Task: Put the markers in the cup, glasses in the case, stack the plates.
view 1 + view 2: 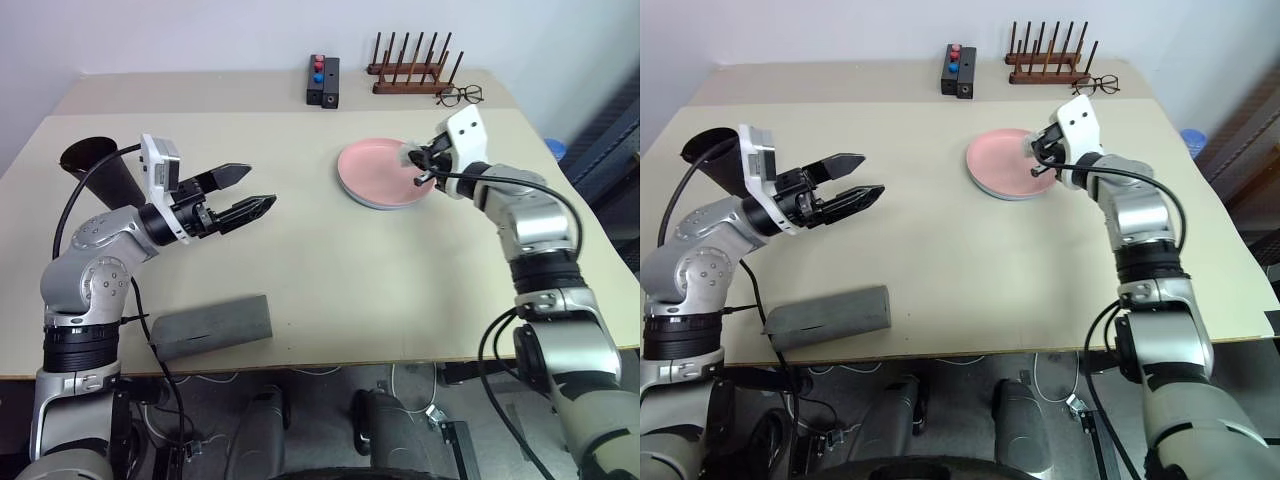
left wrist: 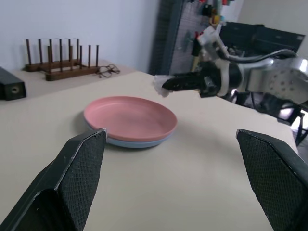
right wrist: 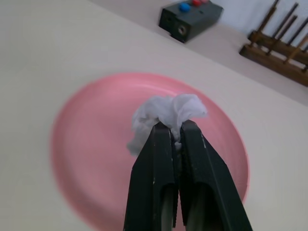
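Note:
The pink plate (image 1: 375, 172) lies on top of the light blue plate (image 2: 139, 143) just right of the table's middle; only the blue rim shows under it. My right gripper (image 3: 175, 129) hovers over the pink plate, shut on a crumpled white tissue (image 3: 166, 110). My left gripper (image 1: 262, 187) is open and empty, held above the table's left half and pointing towards the plates. The black cup (image 1: 100, 165) stands behind my left arm. The grey case (image 1: 212, 326) lies shut near the front left edge. The markers are out of view.
A wooden rack (image 1: 412, 70) stands at the back right with thin dark-framed spectacles (image 1: 460, 96) beside it. A black box (image 1: 322, 80) with red and blue buttons sits at the back middle. Bare tabletop lies between the case and the plates.

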Tool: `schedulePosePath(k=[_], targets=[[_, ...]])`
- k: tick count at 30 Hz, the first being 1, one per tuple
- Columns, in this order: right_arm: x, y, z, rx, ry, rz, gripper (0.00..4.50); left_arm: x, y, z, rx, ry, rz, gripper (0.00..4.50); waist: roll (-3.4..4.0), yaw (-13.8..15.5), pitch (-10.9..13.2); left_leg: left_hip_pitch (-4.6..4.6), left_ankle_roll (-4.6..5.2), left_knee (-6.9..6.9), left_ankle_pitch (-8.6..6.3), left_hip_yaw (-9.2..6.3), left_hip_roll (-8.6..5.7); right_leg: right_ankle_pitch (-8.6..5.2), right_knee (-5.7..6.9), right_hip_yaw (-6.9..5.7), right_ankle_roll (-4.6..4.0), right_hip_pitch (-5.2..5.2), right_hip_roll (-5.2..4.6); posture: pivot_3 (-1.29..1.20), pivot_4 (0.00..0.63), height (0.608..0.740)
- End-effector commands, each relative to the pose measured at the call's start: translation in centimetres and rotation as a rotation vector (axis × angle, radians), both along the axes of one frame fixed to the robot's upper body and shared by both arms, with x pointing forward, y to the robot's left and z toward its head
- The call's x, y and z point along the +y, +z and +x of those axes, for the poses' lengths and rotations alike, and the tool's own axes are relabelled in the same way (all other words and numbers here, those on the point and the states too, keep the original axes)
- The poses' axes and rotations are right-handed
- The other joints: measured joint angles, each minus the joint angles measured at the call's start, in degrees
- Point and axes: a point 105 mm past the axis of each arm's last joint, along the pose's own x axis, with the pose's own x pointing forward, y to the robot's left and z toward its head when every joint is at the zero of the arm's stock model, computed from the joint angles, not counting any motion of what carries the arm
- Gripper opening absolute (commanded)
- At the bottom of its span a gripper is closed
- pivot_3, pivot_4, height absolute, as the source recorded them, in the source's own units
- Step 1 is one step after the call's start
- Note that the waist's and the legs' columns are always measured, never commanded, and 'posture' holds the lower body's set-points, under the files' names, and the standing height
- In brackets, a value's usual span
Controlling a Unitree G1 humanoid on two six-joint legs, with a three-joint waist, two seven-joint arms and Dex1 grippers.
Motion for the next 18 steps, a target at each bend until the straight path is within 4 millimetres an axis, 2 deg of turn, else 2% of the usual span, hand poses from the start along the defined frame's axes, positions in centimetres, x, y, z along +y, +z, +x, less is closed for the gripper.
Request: schedulePosePath(k=[1, 2, 3, 4, 8, 10, 11, 15, 18], targets=[[0.7, -0.7, 0.9, -0.003, 0.012, -0.020, 0.05, 0.6, 1.0, -0.7, -0.050, 0.020, 0.007, 4.50, 0.01, -0.10, 0.00, 0.01, 0.00, -0.01, 0.00, 0.00, 0.00, 0.00, 0.00, 0.00, 0.00, 0.00, 0.00, 0.00, 0.150, 0.740], [0.9, -1.3, 0.8, 0.026, 0.035, -0.009, 0.59, 0.6, 0.9, -0.9, -0.049, 0.024, 0.009, 4.50, 0.01, -0.12, 0.01, 0.02, 0.00, -0.02, 0.00, 0.00, 0.00, 0.00, 0.00, 0.00, 0.00, 0.00, 0.00, 0.00, 0.150, 0.740], [0.9, -1.7, 0.9, 0.034, 0.038, -0.022, 0.81, 0.6, 0.8, -1.0, -0.047, 0.028, 0.008, 4.50, 0.02, -0.06, 0.01, 0.02, 0.00, -0.02, 0.00, 0.00, 0.00, 0.00, 0.00, 0.00, 0.00, 0.00, 0.00, 0.00, 0.150, 0.740], [0.7, -1.8, 1.0, 0.032, 0.031, -0.029, 1.25, 0.6, 0.8, -1.1, -0.046, 0.030, 0.007, 4.50, 0.03, 0.00, 0.02, 0.01, 0.00, -0.02, 0.00, 0.00, 0.00, 0.00, 0.00, 0.00, 0.00, 0.00, 0.00, 0.00, 0.150, 0.740], [-0.4, -1.4, 1.2, 0.015, 0.002, -0.030, 3.13, 0.3, 0.6, -1.4, -0.045, 0.034, 0.003, 4.50, 0.05, -0.13, 0.03, 0.02, 0.00, -0.01, 0.00, 0.00, 0.00, 0.00, 0.02, 0.00, 0.00, 0.00, 0.00, 0.00, 0.150, 0.740], [-0.9, -0.5, 1.3, -0.020, -0.005, -0.034, 4.17, 0.5, 0.3, -1.5, -0.039, 0.035, 0.003, 4.50, 0.06, -0.13, 0.03, 0.02, -0.01, -0.01, 0.00, -0.01, 0.01, 0.00, 0.02, 0.01, 0.00, 0.00, 0.01, 0.00, 0.150, 0.740], [-0.8, 0.9, 1.1, -0.077, 0.016, -0.034, 4.46, 0.8, 0.1, -1.6, -0.034, 0.036, 0.003, 4.50, 0.06, -0.17, 0.03, 0.02, -0.01, -0.02, 0.00, 0.00, 0.00, 0.00, 0.02, 0.01, 0.00, 0.00, 0.01, 0.00, 0.150, 0.740], [-1.6, 4.2, 0.0, -0.259, 0.041, -0.066, 4.46, 0.6, -0.5, -1.5, -0.026, 0.032, 0.000, 4.50, 0.13, -0.02, 0.07, 0.03, -0.01, -0.04, 0.00, 0.00, 0.00, 0.00, 0.02, 0.01, 0.00, -0.01, 0.01, 0.00, 0.150, 0.740], [-2.7, 5.4, -0.9, -0.312, 0.037, -0.054, 4.46, 0.4, -1.1, -1.6, -0.014, 0.009, 0.001, 4.50, 0.11, -0.03, 0.06, 0.03, -0.01, -0.03, 0.00, 0.00, 0.00, 0.00, 0.01, 0.01, -0.01, -0.01, 0.01, 0.00, 0.150, 0.740]])
